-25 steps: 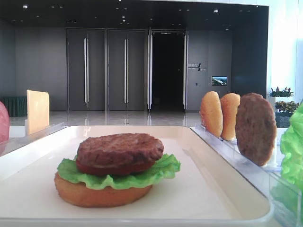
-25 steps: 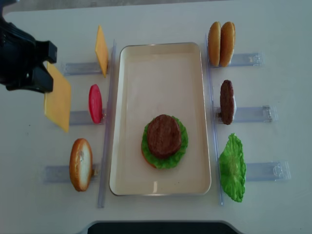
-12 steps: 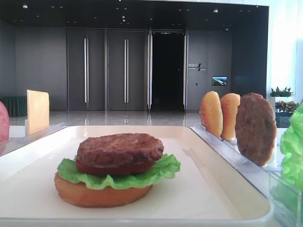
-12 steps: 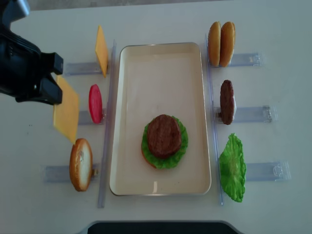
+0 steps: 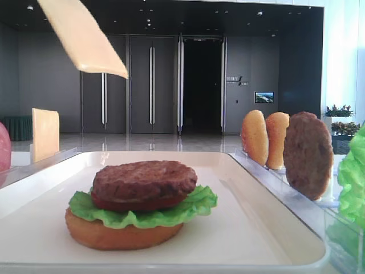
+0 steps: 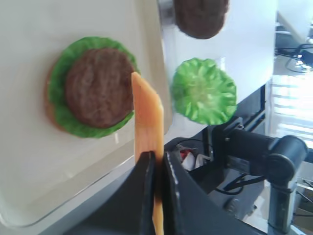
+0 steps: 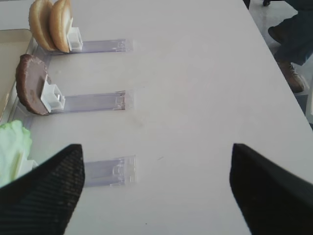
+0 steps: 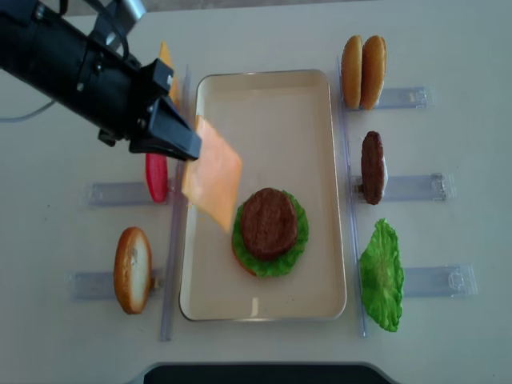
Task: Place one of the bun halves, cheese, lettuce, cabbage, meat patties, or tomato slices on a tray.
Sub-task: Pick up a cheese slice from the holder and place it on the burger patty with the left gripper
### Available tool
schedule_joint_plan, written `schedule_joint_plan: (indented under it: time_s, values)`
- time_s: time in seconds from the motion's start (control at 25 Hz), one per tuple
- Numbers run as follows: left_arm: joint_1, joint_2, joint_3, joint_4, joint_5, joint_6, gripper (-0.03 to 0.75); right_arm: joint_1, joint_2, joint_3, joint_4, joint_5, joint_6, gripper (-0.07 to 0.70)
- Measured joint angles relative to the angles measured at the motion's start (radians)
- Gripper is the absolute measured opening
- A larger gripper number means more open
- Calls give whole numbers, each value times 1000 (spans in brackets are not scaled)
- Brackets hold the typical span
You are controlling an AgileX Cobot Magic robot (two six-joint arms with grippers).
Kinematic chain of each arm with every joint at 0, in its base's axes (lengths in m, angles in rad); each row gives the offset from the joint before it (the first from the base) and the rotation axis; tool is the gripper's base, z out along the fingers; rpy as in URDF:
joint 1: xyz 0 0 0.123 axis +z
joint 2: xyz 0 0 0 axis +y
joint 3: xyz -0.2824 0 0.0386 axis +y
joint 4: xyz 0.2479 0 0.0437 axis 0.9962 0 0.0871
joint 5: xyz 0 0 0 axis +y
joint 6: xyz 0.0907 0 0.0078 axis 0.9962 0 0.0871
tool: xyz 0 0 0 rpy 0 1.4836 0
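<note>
My left gripper [image 8: 189, 150] is shut on a thin pale yellow-orange cheese slice [image 8: 213, 171], gripped at one edge [image 6: 146, 110]. The slice hangs tilted in the air over the left side of the cream-white tray [image 8: 264, 104], just left of the stack. In the low front view the cheese [image 5: 84, 35] shows at the top left, well above the stack. That stack is a bun half, lettuce, tomato and a meat patty [image 8: 269, 222]. My right gripper [image 7: 156, 188] is open over bare table, right of the clear racks, with nothing between its fingers.
Two bun halves [image 8: 362, 72], a patty [image 8: 372, 166] and a lettuce leaf [image 8: 382, 274] stand on clear racks right of the tray. On the left racks are a tomato slice [image 8: 156, 172], a bun half [image 8: 133, 269] and another cheese slice [image 8: 165, 56], partly behind the arm.
The left arm has swung right with the cheese, from outside the left racks to over the tray's left side. The slice has come into the low front view.
</note>
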Motion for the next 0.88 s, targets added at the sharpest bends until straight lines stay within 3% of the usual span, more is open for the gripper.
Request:
schedule_joint_plan:
  time_s: [0.44,0.68,0.88]
  values:
    - [-1,77,33,-92,-34,87,16,0,0,0,0,0,0,577]
    - [-2,77,168,-200,-152,187,16,0,0,0,0,0,0,577]
    - [-2,77,265,-319,-177,324,16,0,0,0,0,0,0,577]
